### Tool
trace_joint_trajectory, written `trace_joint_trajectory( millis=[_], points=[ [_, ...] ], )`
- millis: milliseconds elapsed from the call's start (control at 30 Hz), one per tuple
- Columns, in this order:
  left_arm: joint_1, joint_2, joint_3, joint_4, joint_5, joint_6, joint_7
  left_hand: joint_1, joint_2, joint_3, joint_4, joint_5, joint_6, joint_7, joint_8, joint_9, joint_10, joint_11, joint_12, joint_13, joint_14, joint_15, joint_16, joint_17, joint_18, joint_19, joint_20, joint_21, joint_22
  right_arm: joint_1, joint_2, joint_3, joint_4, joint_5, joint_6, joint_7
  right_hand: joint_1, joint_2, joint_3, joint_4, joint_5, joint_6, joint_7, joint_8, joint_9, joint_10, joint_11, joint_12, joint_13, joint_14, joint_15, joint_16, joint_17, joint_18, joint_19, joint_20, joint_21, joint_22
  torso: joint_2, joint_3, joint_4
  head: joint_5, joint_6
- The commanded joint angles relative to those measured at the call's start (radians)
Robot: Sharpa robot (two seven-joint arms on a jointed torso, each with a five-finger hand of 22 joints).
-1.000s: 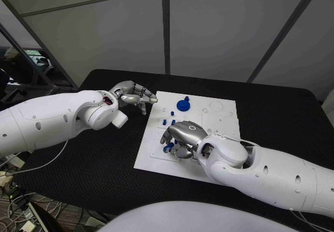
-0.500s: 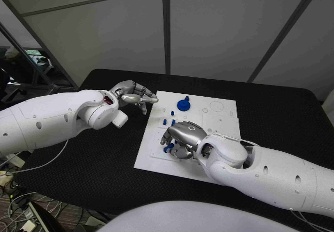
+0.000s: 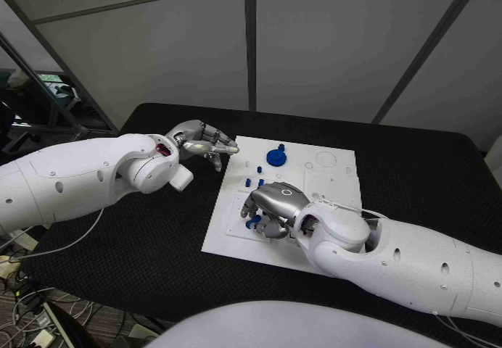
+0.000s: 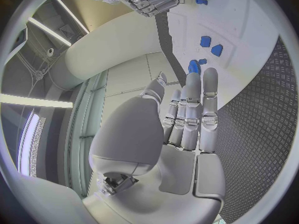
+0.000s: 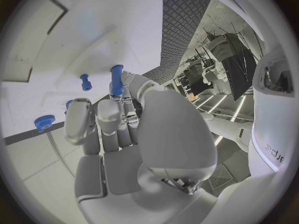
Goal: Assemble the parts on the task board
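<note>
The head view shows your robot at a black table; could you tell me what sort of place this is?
Probably a robotics lab or test cell: a white task board with small blue parts on a black table, enclosed by grey partition panels.

A black table (image 3: pixel 125 246) with grey wall panels (image 3: pixel 314 51) behind.

Bare far right of task board (image 3: pixel 340 170), right robot hand (image 3: pixel 274 206) covering near half

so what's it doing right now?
Assembling blue parts on the white board. The right robot hand is held above the board's near-left area, with a blue peg between its fingers. The left robot hand hovers open just off the board's left edge, holding nothing. A bigger blue part and small pegs sit further up the board.
</note>
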Motion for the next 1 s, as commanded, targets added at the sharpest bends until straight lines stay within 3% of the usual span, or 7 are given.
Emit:
trace_joint_trajectory(
  millis=[33,300,333,433,567,1000],
  points=[
    [0.002,0.002,0.001,0.002,0.003,0.012,0.005,0.004,0.005,-0.002,-0.002,0.000,-0.009,0.000,0.005,-0.001,0.007,0.000,-0.003,-0.001,0.005,-0.001,0.004,-0.001,0.005,0.005,-0.001,-0.006,-0.001,0.001,0.005,-0.001,-0.001,-0.021,0.025,-0.012,-0.004,0.010,0.006,0.002,0.006,-0.002,0.002,-0.003,-0.001,0.028,-0.020,0.003,0.001,0.008,-0.002,0.004,0.000,-0.016,0.007,0.000,0.003,0.001,0.000,-0.0002,0.0002,0.000,-0.001],
    [0.004,0.003,0.001,0.004,0.003,0.013,0.004,0.005,0.005,-0.002,-0.002,0.000,-0.009,0.000,0.005,-0.001,0.007,0.000,-0.004,-0.001,0.005,-0.001,0.004,-0.001,0.005,0.005,-0.001,-0.006,-0.001,0.001,0.014,-0.002,-0.005,-0.026,0.055,-0.023,-0.010,0.010,0.005,0.003,0.001,-0.003,0.002,-0.004,-0.001,0.030,-0.020,-0.001,0.002,0.007,-0.001,0.003,-0.002,-0.016,0.007,0.000,0.003,0.001,0.000,-0.0004,0.0002,0.001,-0.002],
    [0.005,0.003,0.001,0.004,0.003,0.013,0.004,0.005,0.005,-0.002,-0.002,0.000,-0.009,0.000,0.005,-0.001,0.007,0.000,-0.004,-0.001,0.005,-0.001,0.004,-0.001,0.005,0.005,-0.001,-0.006,-0.001,0.001,0.015,-0.004,-0.004,-0.026,0.058,-0.024,-0.011,0.010,0.005,0.003,-0.001,-0.003,0.002,-0.004,-0.001,0.030,-0.020,-0.002,0.002,0.007,-0.001,0.002,-0.004,-0.016,0.006,0.001,0.003,0.001,0.000,-0.0004,0.0002,0.001,-0.003],
    [0.006,0.004,0.001,0.004,0.003,0.015,0.004,0.005,0.005,-0.002,-0.002,0.000,-0.009,0.000,0.005,-0.001,0.007,0.000,-0.004,-0.001,0.005,-0.001,0.004,-0.001,0.005,0.005,-0.001,-0.006,-0.001,0.001,0.012,-0.026,0.002,-0.027,0.059,-0.025,-0.013,0.010,0.004,0.003,-0.003,-0.003,0.002,-0.004,-0.001,0.030,-0.020,-0.004,0.002,0.006,-0.001,0.002,-0.006,-0.015,0.005,0.001,0.002,0.000,-0.001,-0.0003,-0.0007,0.002,-0.004],
    [0.007,0.006,0.001,0.003,0.003,0.016,0.004,0.005,0.005,-0.002,-0.002,0.000,-0.009,0.000,0.005,-0.001,0.007,0.000,-0.004,-0.001,0.005,-0.001,0.004,-0.001,0.005,0.005,-0.001,-0.006,-0.001,0.002,0.014,-0.036,0.003,-0.028,0.060,-0.023,-0.014,0.009,0.004,0.003,-0.004,-0.003,0.002,-0.004,-0.001,0.029,-0.020,-0.006,0.002,0.006,-0.001,0.001,-0.006,-0.015,0.005,0.001,0.002,0.000,-0.001,-0.0004,0.0002,0.002,-0.004],
    [0.009,0.008,0.001,0.001,0.003,0.018,0.002,0.005,0.005,-0.002,-0.002,0.000,-0.009,0.000,0.005,-0.001,0.007,0.000,-0.004,-0.001,0.005,-0.001,0.004,-0.001,0.005,0.005,-0.001,-0.006,-0.001,0.001,0.022,-0.043,-0.004,-0.028,0.048,-0.017,-0.024,0.007,0.004,0.006,-0.007,-0.013,0.006,-0.010,-0.002,0.006,-0.013,-0.029,-0.003,0.004,0.004,0.000,-0.009,-0.014,-0.001,0.004,-0.003,-0.006,-0.001,0.0002,-0.0002,0.004,-0.004]
  ],
)
